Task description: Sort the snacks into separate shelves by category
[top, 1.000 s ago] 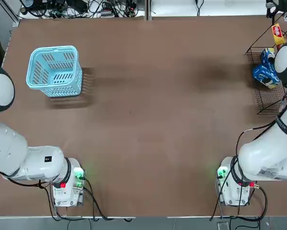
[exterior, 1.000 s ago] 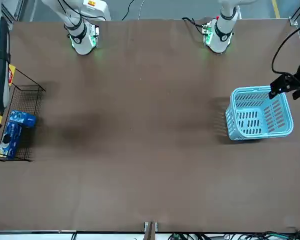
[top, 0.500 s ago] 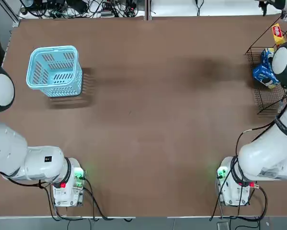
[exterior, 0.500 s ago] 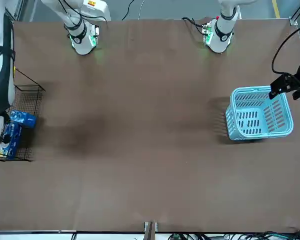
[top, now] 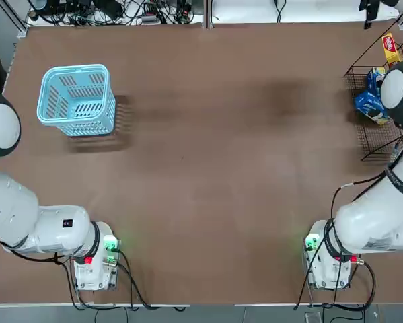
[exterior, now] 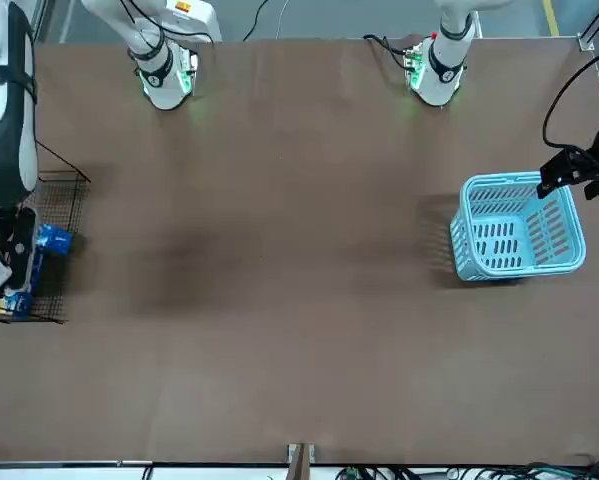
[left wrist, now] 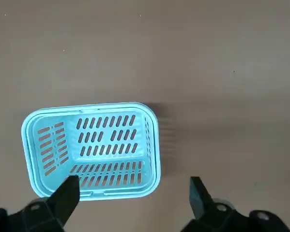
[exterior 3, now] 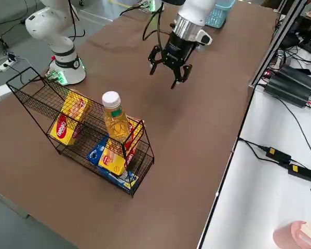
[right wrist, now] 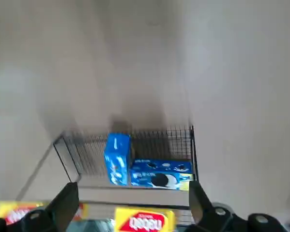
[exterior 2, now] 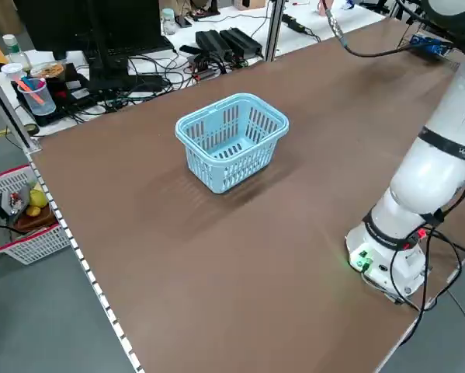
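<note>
The black wire shelves (exterior 3: 38, 104) stand at the table's right edge. They hold yellow-orange boxes (exterior 3: 69, 122) with red logos, blue packets (exterior 3: 100, 150) low down, and a white-capped bottle of yellow liquid (exterior 3: 115, 119). The right wrist view looks down on two blue packets (right wrist: 116, 157) on the mesh, with a yellow box (right wrist: 145, 220) nearer. My right gripper (exterior 3: 168, 70) hangs open and empty above bare table, apart from the rack on its far side. My left gripper (left wrist: 132, 193) is open and empty above the light blue basket (left wrist: 91, 147).
The light blue slotted basket (top: 77, 99) stands empty at the far left of the table. Cables and power bricks (exterior 3: 293, 83) lie on the white bench beyond the table's far edge. Both arm bases (top: 93, 259) sit at the near edge.
My right arm has swung inward at the rack, still open and empty. The left arm and the basket have not moved.
</note>
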### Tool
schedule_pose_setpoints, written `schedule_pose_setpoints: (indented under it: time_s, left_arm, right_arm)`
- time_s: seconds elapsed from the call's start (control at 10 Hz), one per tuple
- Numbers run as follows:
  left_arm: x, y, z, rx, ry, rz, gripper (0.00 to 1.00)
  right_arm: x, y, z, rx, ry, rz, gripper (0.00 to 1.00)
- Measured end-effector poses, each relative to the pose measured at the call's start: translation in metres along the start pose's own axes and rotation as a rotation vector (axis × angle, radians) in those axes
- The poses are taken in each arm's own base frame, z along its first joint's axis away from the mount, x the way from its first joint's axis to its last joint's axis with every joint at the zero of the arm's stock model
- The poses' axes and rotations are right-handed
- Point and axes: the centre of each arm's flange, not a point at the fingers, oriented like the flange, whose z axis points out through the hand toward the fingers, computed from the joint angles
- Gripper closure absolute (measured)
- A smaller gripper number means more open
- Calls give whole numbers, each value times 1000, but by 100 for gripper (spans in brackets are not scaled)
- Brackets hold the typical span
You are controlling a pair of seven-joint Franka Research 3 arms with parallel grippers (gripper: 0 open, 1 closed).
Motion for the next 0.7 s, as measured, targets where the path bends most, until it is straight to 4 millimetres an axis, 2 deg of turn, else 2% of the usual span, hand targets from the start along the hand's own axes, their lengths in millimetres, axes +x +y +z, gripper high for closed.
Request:
schedule_pose_setpoints:
  time_s: [0.2,0.5,0.6,0.7]
  left_arm:
    - [0,0,0,0,0,0,0]
    - [0,0,0,0,0,0,0]
    - [0,0,0,0,0,0,0]
    - [0,0,0,0,0,0,0]
  right_arm:
    - [36,-8,-9,13,63,341,0]
    - [105,-31,-31,64,136,835,0]
    - [117,-36,-35,111,165,987,0]
    - [120,-39,-38,137,180,1069,0]
